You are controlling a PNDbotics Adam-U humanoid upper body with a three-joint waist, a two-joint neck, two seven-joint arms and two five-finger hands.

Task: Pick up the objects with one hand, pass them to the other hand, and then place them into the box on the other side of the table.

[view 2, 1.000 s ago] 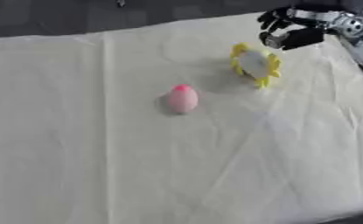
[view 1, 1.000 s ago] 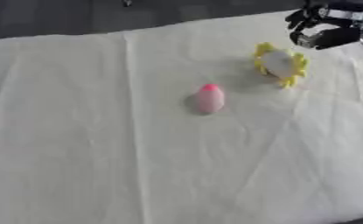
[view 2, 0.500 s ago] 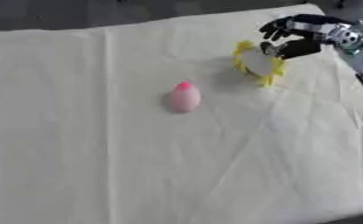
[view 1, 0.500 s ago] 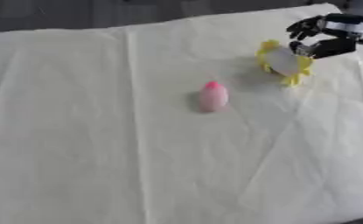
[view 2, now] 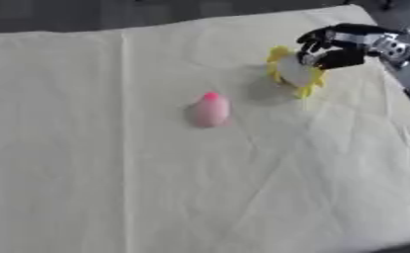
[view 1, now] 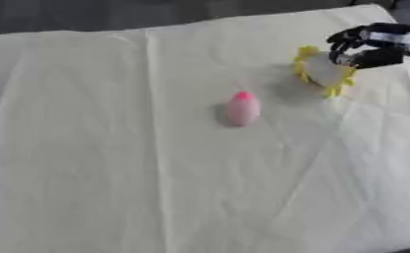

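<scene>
Cloth [view 1: 139, 188] first: pale cream sheet w/ creases covers the bench, nearest stretch bare, lots of open room front and left. Mid-bench lies a small pink egg-shaped obj [view 1: 242, 108], paler body, brighter pink tip pointing away from the robot; it sits alone, well apart from everything else. No writing or labels readable on it. Farther back and to the right is a yellow obj w/ a pale oval centre and stubby yellow points round its rim [view 2: 293, 73], like a flower or sun; it appears tilted up on edge, no text visible. Right hand [view 2: 333, 47] comes in from the upper right, black w/ silver wrist, fingers curled over the far-right rim of the yellow obj, touching or nearly so; can't tell if it's actually gripping. Cloth's far edge runs just behind, dark floor [view 1: 113, 15] beyond; right edge is close to the hand.
</scene>
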